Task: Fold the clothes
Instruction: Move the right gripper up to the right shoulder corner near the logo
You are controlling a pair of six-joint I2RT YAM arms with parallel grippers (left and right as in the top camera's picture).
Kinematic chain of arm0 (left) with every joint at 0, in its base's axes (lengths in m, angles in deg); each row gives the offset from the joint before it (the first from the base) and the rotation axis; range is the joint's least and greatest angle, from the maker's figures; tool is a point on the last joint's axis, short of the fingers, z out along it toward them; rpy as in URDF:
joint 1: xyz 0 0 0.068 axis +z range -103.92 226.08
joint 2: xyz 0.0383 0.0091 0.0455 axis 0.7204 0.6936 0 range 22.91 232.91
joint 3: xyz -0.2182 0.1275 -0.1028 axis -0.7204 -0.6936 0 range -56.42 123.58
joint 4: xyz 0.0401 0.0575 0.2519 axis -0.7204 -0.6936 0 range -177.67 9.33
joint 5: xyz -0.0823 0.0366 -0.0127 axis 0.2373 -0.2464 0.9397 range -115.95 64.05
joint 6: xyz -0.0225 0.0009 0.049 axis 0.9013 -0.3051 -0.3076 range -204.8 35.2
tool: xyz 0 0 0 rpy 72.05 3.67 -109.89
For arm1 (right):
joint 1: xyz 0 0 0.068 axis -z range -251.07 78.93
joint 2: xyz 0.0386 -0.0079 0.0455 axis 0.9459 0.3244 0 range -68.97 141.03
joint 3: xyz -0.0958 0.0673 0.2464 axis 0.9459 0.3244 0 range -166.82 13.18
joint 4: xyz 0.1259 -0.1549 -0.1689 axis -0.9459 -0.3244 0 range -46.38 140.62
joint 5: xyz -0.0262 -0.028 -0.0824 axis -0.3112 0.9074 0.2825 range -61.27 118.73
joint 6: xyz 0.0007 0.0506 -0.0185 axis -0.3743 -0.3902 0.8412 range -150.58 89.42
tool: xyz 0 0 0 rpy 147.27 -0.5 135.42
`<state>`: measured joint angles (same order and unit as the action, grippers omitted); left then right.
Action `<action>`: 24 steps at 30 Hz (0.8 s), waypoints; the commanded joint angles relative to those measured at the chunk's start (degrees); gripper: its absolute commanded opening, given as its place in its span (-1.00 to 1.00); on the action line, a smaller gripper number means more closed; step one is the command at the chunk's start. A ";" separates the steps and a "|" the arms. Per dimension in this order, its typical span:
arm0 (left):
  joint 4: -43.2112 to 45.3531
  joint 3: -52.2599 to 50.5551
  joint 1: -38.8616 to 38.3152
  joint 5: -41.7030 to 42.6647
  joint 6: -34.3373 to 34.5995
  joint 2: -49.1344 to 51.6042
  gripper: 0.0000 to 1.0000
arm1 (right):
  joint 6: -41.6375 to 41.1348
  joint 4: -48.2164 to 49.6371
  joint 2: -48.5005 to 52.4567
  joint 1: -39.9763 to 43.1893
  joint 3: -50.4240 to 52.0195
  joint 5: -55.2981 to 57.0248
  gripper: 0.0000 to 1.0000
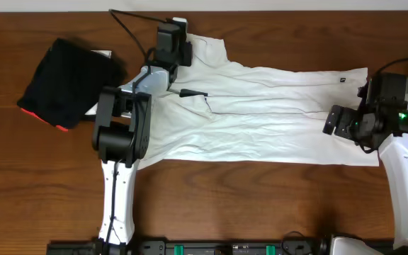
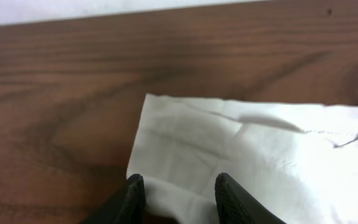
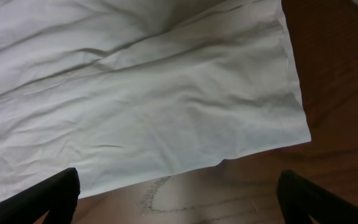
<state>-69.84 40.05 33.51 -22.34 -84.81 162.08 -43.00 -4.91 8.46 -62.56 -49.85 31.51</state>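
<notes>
Sleeve fold opening: my left gripper [image 2: 179, 186] sits half-closed astride the T-shirt [image 1: 275, 113] sleeve corner [image 2: 185, 137], hold uncertain; right gripper [image 3: 179, 199] gapes empty above its hem [image 3: 229, 158]; next, a firm pinch.

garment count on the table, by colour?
white T-shirt: 1
black folded garment: 1
total: more than 2, some only partly in view

Matt cloth T-shirt [image 1: 275, 106], probably wooden table [image 1: 261, 205]
</notes>
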 commanded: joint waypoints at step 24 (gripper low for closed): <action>-1.75 1.07 0.28 -0.37 -0.17 -6.75 -0.88 | 4.44 13.14 0.28 0.26 0.13 -1.42 0.99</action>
<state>-71.48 40.05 33.51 -22.49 -84.83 159.42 -42.04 6.83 8.46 -62.56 -49.74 31.27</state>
